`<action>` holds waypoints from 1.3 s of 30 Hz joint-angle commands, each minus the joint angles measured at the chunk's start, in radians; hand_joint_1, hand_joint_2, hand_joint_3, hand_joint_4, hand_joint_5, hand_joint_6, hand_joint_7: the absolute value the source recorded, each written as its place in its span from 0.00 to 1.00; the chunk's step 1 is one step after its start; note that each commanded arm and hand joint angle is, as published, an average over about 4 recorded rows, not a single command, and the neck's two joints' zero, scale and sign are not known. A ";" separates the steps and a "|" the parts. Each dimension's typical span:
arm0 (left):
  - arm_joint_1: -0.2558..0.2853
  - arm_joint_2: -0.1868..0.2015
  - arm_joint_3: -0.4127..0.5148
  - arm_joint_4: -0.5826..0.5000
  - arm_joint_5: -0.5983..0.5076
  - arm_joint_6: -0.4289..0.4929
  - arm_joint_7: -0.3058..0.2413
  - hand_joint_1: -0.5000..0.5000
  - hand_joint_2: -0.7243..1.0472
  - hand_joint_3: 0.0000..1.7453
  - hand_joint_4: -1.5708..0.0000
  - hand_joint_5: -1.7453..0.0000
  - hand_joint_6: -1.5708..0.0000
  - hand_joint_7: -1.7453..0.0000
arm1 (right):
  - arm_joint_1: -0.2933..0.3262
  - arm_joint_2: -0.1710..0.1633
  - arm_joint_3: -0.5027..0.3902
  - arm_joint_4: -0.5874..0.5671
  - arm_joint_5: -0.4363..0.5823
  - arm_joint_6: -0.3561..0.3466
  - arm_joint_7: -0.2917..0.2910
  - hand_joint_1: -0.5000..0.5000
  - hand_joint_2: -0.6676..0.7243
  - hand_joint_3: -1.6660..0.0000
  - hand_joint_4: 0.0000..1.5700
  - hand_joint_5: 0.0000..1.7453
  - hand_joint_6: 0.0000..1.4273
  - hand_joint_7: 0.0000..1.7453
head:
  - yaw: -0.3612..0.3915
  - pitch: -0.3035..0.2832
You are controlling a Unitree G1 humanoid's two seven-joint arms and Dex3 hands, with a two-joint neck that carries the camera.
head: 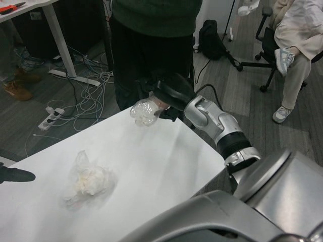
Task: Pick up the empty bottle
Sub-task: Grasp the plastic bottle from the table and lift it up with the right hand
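Right hand (169,96) grips the empty bottle (145,112), its black fingers wrapped round the upper part so that the clear, lobed base points toward the camera. The bottle is tilted over and hangs at the far edge of the worktop (166,161), above the white surface near its far corner; whether the base touches the surface cannot be told. The right forearm (222,128) runs silver from the lower right up to the hand, crossing the worktop's right edge.

Nearer the camera, well apart from the bottle, a crumpled clear plastic wrapper (88,180) with something pale inside lies on the worktop toward the left. At the left border of the picture, a dark fingertip of the left hand (15,175) rests low over the worktop; so little of it shows that its state cannot be told.

Just beyond the bottle a person in a dark green top and black trousers (151,45) stands close against the far edge. A second person in light clothes (298,45) sits on a black office chair (265,48) at the upper right. A black bag (211,40) stands on the grey floor between them. White cables and a power strip (50,118) lie tangled on the floor at the left, near a white desk leg (58,40).
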 commanded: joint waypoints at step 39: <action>0.113 -0.065 -0.035 0.013 0.012 -0.020 0.008 0.00 0.10 0.00 1.00 1.00 1.00 1.00 | -0.049 -0.082 0.712 -0.075 1.166 0.023 -0.257 0.25 0.09 0.10 0.91 0.94 0.84 0.96 | 0.588 0.359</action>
